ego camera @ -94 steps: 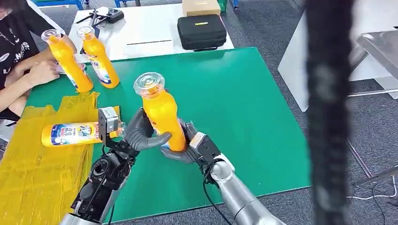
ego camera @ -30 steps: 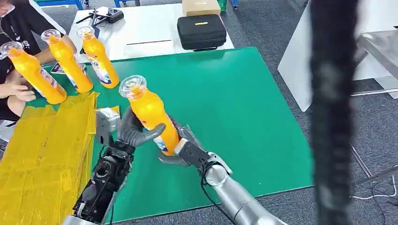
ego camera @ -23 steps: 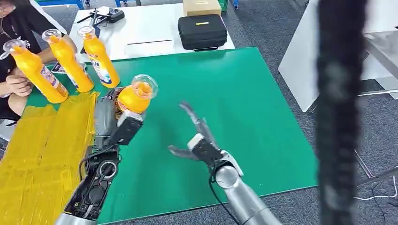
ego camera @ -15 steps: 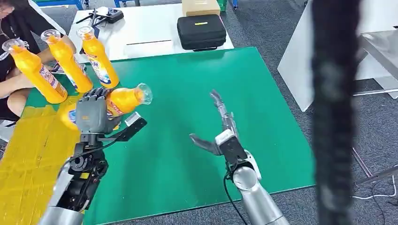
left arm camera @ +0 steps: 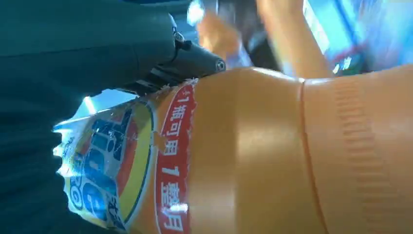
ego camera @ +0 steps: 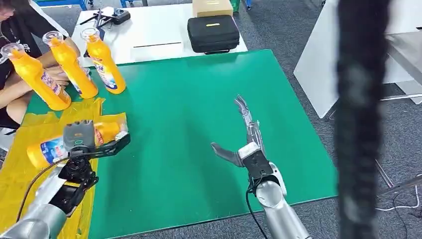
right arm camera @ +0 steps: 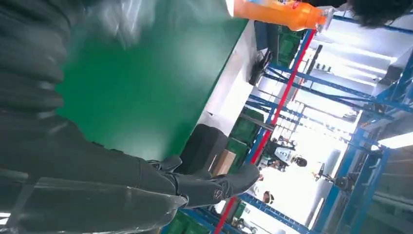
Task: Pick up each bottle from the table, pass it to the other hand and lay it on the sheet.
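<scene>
Four orange bottles, one yellow sheet on the green table.
One bottle (ego camera: 50, 147) is held on its side above the sheet (ego camera: 30, 184), blue-and-red label showing, left hand (ego camera: 79, 134) gripping it. Three bottles (ego camera: 69, 64) are standing upright, clear caps up, at the sheet's far edge.

Both arms are silver tubes ending in dark grey wrist joints. A black cable (ego camera: 250, 206) loops beside the right hand (ego camera: 245, 137), which has slim grey fingers; the left hand (ego camera: 82, 138) shows a grey blocky back.
</scene>
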Controlling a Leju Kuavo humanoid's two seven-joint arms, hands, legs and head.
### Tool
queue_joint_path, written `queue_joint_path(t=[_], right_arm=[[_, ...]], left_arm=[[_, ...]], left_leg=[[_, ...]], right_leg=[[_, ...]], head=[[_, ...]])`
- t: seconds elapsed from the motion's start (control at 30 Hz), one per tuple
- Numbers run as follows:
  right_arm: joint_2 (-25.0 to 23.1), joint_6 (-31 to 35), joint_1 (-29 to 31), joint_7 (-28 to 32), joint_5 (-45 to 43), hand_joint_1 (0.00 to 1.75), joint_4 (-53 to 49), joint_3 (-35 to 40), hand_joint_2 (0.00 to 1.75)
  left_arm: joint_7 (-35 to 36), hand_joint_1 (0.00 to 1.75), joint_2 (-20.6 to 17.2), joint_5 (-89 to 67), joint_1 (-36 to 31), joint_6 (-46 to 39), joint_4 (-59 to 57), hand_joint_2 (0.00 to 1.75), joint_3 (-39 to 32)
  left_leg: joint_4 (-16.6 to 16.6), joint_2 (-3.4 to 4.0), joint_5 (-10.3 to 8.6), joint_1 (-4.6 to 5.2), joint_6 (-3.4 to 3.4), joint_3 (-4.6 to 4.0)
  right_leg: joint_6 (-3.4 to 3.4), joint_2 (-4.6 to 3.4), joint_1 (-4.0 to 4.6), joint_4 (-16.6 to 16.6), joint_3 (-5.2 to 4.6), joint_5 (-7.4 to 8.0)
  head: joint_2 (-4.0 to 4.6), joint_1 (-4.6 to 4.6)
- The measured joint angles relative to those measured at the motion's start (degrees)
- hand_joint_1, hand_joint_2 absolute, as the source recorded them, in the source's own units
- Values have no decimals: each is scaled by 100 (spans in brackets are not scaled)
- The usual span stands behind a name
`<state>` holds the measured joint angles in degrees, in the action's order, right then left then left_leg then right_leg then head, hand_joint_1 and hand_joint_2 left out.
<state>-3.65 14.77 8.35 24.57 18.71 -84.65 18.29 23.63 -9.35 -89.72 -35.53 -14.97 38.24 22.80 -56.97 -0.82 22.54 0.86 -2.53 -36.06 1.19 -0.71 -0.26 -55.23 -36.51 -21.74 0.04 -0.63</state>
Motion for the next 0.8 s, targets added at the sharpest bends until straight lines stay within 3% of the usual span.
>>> queue_joint_path(t=[0.13,0.17,0.2,0.47,0.63,0.8], right_arm=[[-20,-39,22,-44,46,0,0,2,175],[-24,-41,27,-46,48,0,0,2,175],[-31,-41,36,-46,48,0,0,2,175],[-42,-61,39,-50,103,0,0,-2,175],[-83,-127,39,-74,177,0,0,-13,175],[-103,-129,37,-76,186,0,2,-55,175]], left_arm=[[-155,173,17,0,-109,-114,-499,175,-251],[-164,31,22,0,-126,-127,-548,175,-275],[-179,0,28,0,-163,-142,-638,175,-306],[-577,0,160,15,-217,-440,-922,175,-717],[-669,0,321,0,-200,-1124,-941,175,-1102],[-1567,0,560,494,-142,-1954,-804,175,-1614]], left_leg=[[0,-7,0,0,0,0],[0,-7,0,0,0,0],[0,-6,0,-1,0,0],[0,-7,-1,-1,0,0],[0,-7,0,-1,0,0],[0,-8,0,0,0,-1]], right_leg=[[0,3,1,0,1,0],[0,3,1,0,1,0],[0,2,1,0,1,0],[0,3,2,0,1,0],[0,2,1,0,0,0],[0,3,1,0,1,0]], head=[[0,0],[0,0],[0,0],[0,0],[0,0],[0,2]])
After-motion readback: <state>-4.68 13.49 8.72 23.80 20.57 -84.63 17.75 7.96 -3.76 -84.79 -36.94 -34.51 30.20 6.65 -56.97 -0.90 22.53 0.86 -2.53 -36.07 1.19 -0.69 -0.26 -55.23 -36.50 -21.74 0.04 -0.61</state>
